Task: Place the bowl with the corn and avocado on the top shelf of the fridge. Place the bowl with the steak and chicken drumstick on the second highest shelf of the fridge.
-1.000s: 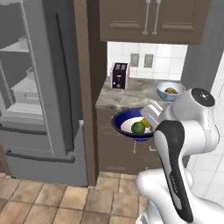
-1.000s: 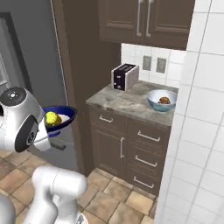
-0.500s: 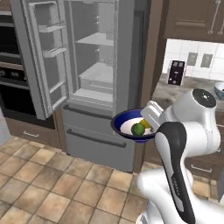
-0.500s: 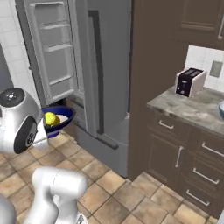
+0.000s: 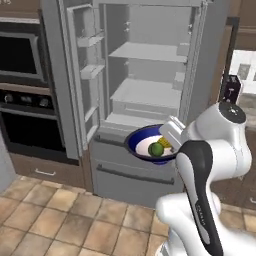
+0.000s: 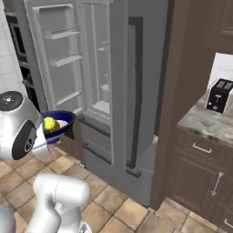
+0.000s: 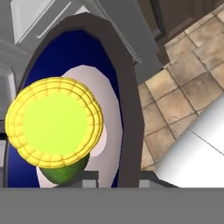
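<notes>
End effector (image 5: 172,136) clenched on rim of the bowl (image 5: 145,143), held level so corn (image 5: 165,145) and avocado (image 5: 156,149) stay put. Beyond, fridge (image 5: 145,90) open; top shelf (image 5: 145,51) sits higher than the bowl, calling for a lift.

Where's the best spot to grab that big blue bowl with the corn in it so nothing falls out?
By its rim, from the side, as the claw is shut on the blue bowl now. The rim is thin enough for the two fingers to pinch, and coming in sideways keeps the bowl level, so the corn and avocado stay sitting inside. The middle is too wide to grab.
</notes>
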